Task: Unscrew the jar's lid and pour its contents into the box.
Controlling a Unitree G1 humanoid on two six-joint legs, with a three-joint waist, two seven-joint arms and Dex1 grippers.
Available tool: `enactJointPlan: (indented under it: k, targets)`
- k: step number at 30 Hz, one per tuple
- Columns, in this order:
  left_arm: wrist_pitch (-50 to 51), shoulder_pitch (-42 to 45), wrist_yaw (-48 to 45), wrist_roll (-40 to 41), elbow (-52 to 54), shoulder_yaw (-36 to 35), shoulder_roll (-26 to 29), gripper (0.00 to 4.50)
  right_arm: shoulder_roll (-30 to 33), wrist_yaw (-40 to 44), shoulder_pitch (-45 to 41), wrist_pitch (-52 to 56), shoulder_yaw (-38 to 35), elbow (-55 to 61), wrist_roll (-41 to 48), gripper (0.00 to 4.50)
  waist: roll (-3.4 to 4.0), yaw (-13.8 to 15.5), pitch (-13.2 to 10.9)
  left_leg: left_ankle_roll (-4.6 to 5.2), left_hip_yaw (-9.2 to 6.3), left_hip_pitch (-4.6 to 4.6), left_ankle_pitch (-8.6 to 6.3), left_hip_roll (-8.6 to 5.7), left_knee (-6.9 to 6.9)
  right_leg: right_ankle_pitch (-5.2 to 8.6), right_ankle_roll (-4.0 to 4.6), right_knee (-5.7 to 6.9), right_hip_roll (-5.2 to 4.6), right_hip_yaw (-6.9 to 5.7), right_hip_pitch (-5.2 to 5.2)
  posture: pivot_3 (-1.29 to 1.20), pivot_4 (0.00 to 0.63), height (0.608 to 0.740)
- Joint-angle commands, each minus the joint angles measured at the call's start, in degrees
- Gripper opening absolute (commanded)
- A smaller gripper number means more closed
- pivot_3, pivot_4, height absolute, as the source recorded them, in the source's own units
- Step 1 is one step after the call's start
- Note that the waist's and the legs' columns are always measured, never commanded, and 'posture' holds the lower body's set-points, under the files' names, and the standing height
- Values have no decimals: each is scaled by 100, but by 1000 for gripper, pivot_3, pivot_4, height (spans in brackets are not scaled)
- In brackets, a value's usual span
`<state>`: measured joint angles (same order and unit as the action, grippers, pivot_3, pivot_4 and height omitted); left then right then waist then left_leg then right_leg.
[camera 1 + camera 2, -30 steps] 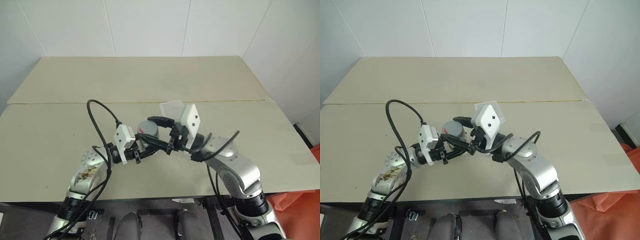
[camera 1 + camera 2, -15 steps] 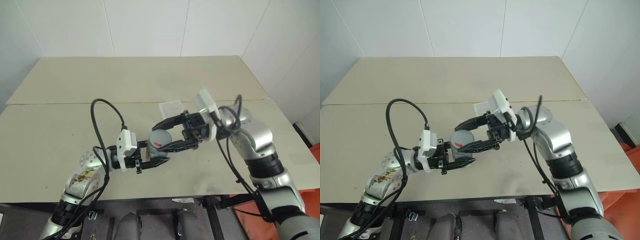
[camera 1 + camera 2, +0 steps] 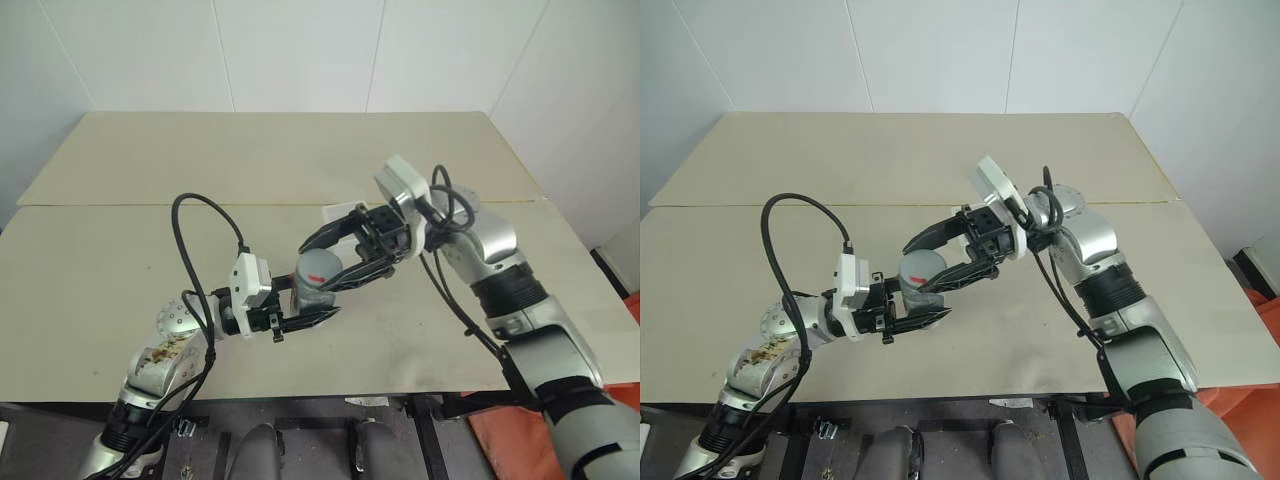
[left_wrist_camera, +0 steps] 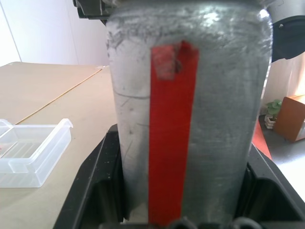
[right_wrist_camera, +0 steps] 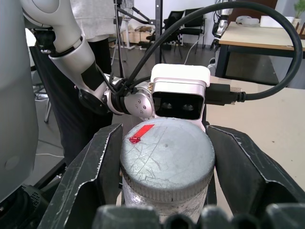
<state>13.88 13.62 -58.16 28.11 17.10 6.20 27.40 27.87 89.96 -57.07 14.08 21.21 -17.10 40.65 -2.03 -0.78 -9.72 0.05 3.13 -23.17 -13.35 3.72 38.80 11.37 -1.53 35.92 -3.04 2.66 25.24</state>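
Now, jar (image 3: 318, 279): gripped shut in left gripper (image 3: 312, 305).
Right gripper (image 3: 335, 258): jaws closed on lid (image 5: 166, 155), box (image 4: 29, 151) at twelve o'clock.

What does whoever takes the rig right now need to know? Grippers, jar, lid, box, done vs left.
Left gripper: shut on the jar, held above the table.
Right gripper: closed, fingers either side of the lid, clamped.
Lid: on the jar, red mark on top.
Box: on the table beyond the grippers, no lid on it.
Done: jar picked up.
Left: unscrew the lid, pour the contents into the box.
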Motion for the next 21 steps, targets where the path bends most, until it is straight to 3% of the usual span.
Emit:
enactJointPlan:
  k: [1, 3, 5, 10, 15, 17, 21]
  targets:
    - [-61, 56, -145, 94, 240, 134, -33, 2349, 218, 254, -215, -116, -164, 8, 282, 3942, 0, 0, 0, 0, -1, 0, 0, 1, 0, 0, 0, 1, 1, -1, 0, 0, 150, 740]
    - [-89, 70, -144, 92, 169, 136, -51, 2349, 281, 254, -196, -65, -264, 105, 374, 4485, 0, 6, 0, 0, -1, 0, 0, 0, 0, 0, 0, 1, 0, -1, 0, 0, 150, 740]
    - [-155, 55, -131, 66, 62, 95, -77, 2349, 311, 254, -132, 12, -504, 260, 388, 4485, 0, 3, 0, 0, 0, 0, 0, 0, 1, 0, 0, 1, 0, -1, 0, 0, 150, 740]
    - [-383, 46, -34, -77, -251, -6, -133, 2349, 590, -749, 605, 278, -1327, 1454, 242, 4485, 0, 26, 0, 0, -3, -1, 0, 1, -3, 2, 2, 0, 1, -4, 0, 0, 150, 740]
    - [-870, 176, 459, -520, -739, -105, -407, 2349, 692, -2863, 2046, 676, -1940, 3393, -207, 4485, 0, 71, 0, -1, -3, -8, 0, -4, -2, 3, 0, -4, -6, -8, 2, 0, 150, 740]
    - [-1116, 273, 765, -733, -1002, -152, -609, 2349, 360, -4229, 2716, 1070, -1981, 4372, -455, 4485, 0, 73, 0, -1, -2, -7, 0, -5, -1, 3, -1, -2, -6, -6, 3, 0, 150, 740]
    - [-1344, 431, 923, -893, -1331, -147, -815, 2245, -267, -5918, 3373, 1822, -1692, 5482, -864, 4500, 0, 9, 0, -1, -5, -6, 0, -4, -2, 8, -9, 10, -3, -3, 6, 0, 150, 740]
